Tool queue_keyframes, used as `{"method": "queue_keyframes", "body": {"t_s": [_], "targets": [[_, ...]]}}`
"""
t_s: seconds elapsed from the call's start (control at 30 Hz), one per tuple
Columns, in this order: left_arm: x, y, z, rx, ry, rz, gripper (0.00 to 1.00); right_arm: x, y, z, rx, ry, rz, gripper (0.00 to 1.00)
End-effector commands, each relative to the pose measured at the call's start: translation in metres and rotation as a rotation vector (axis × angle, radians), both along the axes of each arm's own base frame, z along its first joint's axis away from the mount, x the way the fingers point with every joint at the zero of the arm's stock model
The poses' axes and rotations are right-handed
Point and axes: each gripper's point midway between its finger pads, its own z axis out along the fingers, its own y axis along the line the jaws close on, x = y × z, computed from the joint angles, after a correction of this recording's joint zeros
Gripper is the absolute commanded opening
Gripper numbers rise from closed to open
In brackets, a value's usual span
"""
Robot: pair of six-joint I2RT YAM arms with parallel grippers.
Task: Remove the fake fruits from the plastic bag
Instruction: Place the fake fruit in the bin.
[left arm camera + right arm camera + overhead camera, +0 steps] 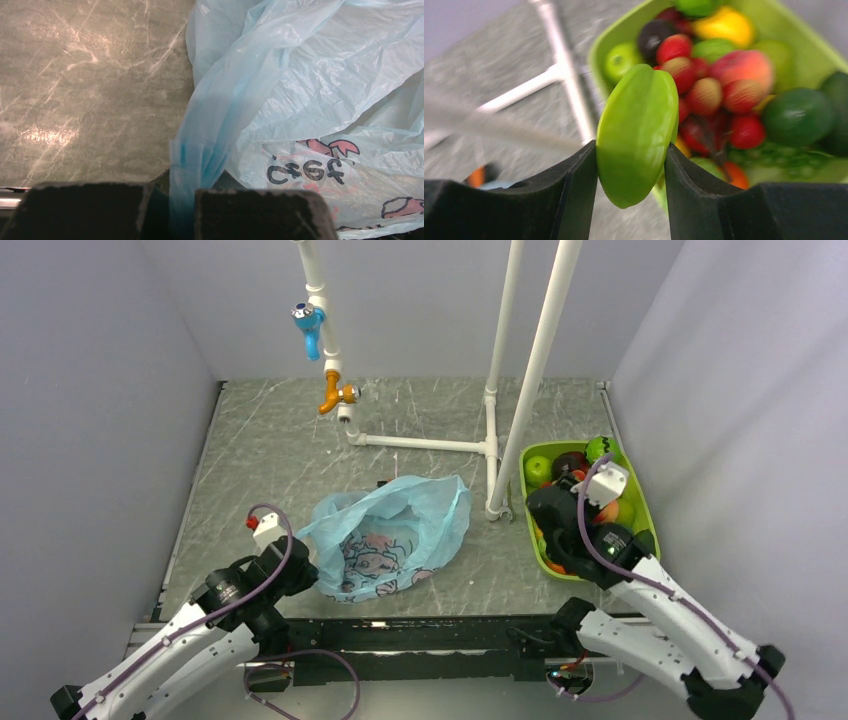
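Left claw: my left gripper (172, 200) is nearly closed, pinching a bunched blue fold of the plastic bag (320, 90).
Right claw: my right gripper (631, 165) clamps a ribbed green fruit (636, 115) by its sides, over the near-left rim of the green tray (809, 45).
Bag: it lies crumpled on the table (270, 450) between my arms, left of the white pipe frame (490, 440). I cannot tell whether any fruit is left inside.
Drop risk: the fruit hangs about over the rim, not the middle. If I let go here, I judge it may hit the edge and roll onto the table.
Pile risk: the tray is heaped, so a dropped fruit could bounce off the others.
Film risk: the fold is thin and slick. A hard pull could slip it free or tear it.
Clearance risk: the pipe upright stands close to the tray, and a wide swing back could clip it.
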Motion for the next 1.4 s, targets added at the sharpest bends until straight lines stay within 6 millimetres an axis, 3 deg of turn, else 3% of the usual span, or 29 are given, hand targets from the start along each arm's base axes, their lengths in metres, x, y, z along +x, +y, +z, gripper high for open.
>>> {"method": "queue_keyframes", "body": {"t_s": [0.0, 0.1, 0.23, 0.27, 0.37, 0.6, 0.67, 0.83, 0.93, 1.03, 1.2, 1.37], "targets": [[0.005, -0.002, 0.016, -0.013, -0.042, -0.007, 0.0, 0.031, -0.038, 0.016, -0.031, 0.007, -0.097, 0.0], [0.004, -0.002, 0.015, -0.007, -0.034, -0.01, 0.0, 0.055, -0.07, 0.018, 0.001, 0.014, -0.155, 0.0], [0.005, -0.006, 0.016, -0.029, -0.039, -0.023, 0.0, 0.092, -0.109, -0.001, 0.139, 0.082, -0.174, 0.0], [0.005, -0.008, 0.017, -0.034, -0.042, -0.028, 0.0, 0.106, -0.115, -0.001, 0.168, 0.069, -0.163, 0.0], [0.005, -0.008, 0.019, -0.03, -0.04, -0.032, 0.0, 0.12, -0.126, -0.023, 0.229, 0.14, -0.17, 0.0], [0.004, -0.008, 0.022, -0.034, -0.044, -0.039, 0.0, 0.131, -0.149, -0.061, 0.244, 0.215, -0.233, 0.22], [0.004, -0.009, 0.022, -0.038, -0.042, -0.041, 0.0, 0.13, -0.154, -0.066, 0.223, 0.231, -0.247, 0.34], [0.005, -0.011, 0.022, -0.038, -0.039, -0.048, 0.0, 0.132, -0.152, -0.069, 0.209, 0.238, -0.21, 0.66], [0.005, -0.013, 0.026, -0.046, -0.045, -0.055, 0.0, 0.13, -0.15, -0.063, 0.202, 0.228, -0.193, 0.79], [0.006, -0.014, 0.029, -0.055, -0.053, -0.056, 0.0, 0.125, -0.15, -0.054, 0.182, 0.213, -0.188, 0.85], [0.006, -0.014, 0.03, -0.056, -0.057, -0.058, 0.0, 0.11, -0.144, -0.029, 0.16, 0.17, -0.168, 0.87], [0.007, -0.016, 0.03, -0.061, -0.062, -0.061, 0.0, 0.086, -0.108, 0.003, 0.154, 0.093, -0.066, 0.86]]}}
